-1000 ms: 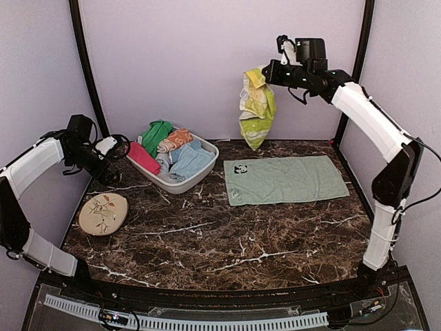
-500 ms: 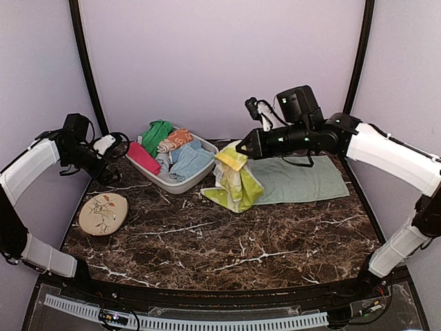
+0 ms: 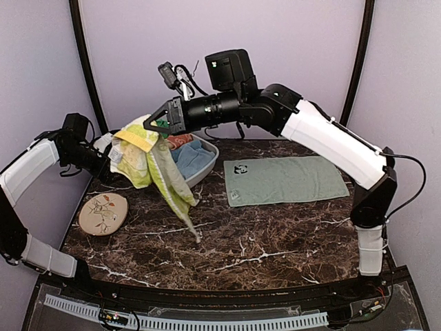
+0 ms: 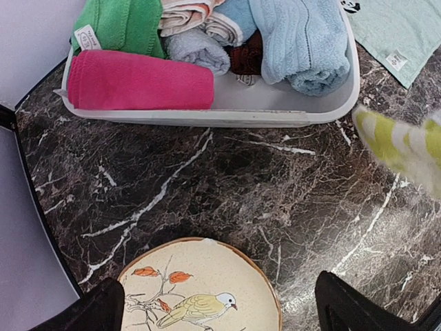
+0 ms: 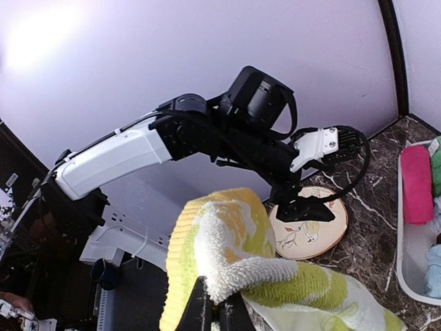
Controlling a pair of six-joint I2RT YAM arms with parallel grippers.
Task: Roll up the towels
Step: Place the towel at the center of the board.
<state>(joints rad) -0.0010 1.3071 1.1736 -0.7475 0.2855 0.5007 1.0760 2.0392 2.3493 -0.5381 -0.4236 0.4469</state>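
Yellow-lime patterned towel (image 3: 155,165) hangs bunched from the right gripper (image 3: 150,128), which is clenched on a fold of its top edge. The cloth is in the air over the left part of the surface (image 3: 275,241), in front of the grey tub (image 3: 210,155). Its long tail trails down toward the marble, and I cannot tell if the tip touches. The pale mint towel (image 3: 286,181) lies flat at the right, well apart, and the hot-pink towel (image 4: 138,79) lies rolled in the tub. The left gripper (image 4: 219,307) stands released and holds nothing, above the bird-painted plate (image 3: 103,212) and just beside the hanging cloth.

The step in hand appears to be bringing this towel to bare marble to spread it before rolling. To do it well, the tail probably should land first, with the arm then drawing away so the cloth pays out flat rather than in a heap. The free left gripper is well placed to pinch a second corner and pull the crumpled width straight, keeping clear of the plate and tub.

A second ago the towel dangled high by the back wall, above the mint towel's far corner. Half a second ago it hung low over that towel's left edge. Now it has swung across to the left side. The left arm, plate, tub and mint towel have hardly shifted.
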